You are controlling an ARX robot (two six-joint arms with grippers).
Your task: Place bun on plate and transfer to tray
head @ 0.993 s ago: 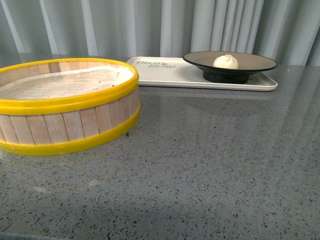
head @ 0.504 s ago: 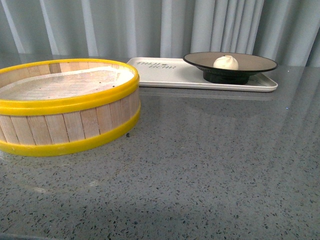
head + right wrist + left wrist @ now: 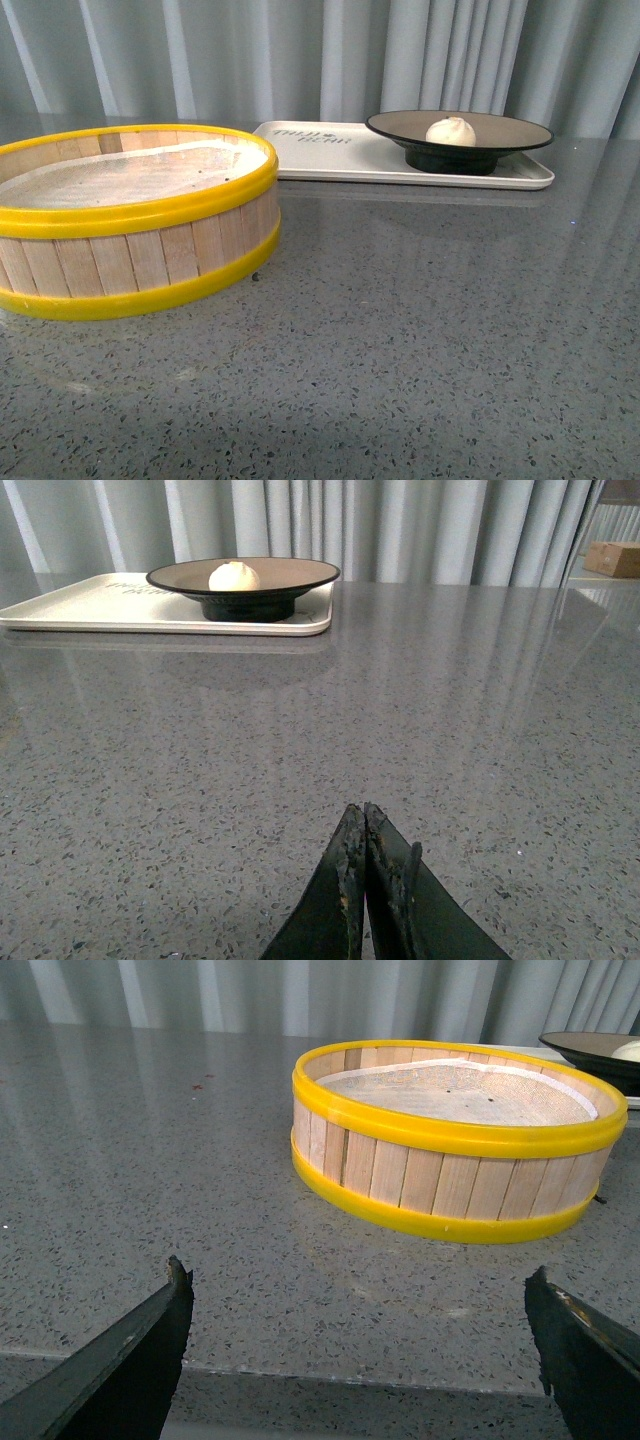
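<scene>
The white bun (image 3: 450,131) sits on the tan plate (image 3: 500,130) with the black rim. The plate stands on the right part of the cream-white tray (image 3: 340,160) at the back of the table. In the right wrist view the bun (image 3: 233,576), plate (image 3: 290,575) and tray (image 3: 100,605) lie far ahead. My right gripper (image 3: 362,815) is shut and empty, low over the table. My left gripper (image 3: 360,1280) is open and empty near the table's front edge. Neither gripper shows in the front view.
A yellow-rimmed wooden steamer basket (image 3: 130,265), lined with white cloth, stands at front left; it also shows in the left wrist view (image 3: 450,1175). Grey curtains hang behind the speckled grey table (image 3: 420,330). A cardboard box (image 3: 612,558) sits far off to the right.
The front view has shifted slightly: basket, tray and plate sit a little lower in the picture. The bun, plate and tray keep their places relative to each other.
</scene>
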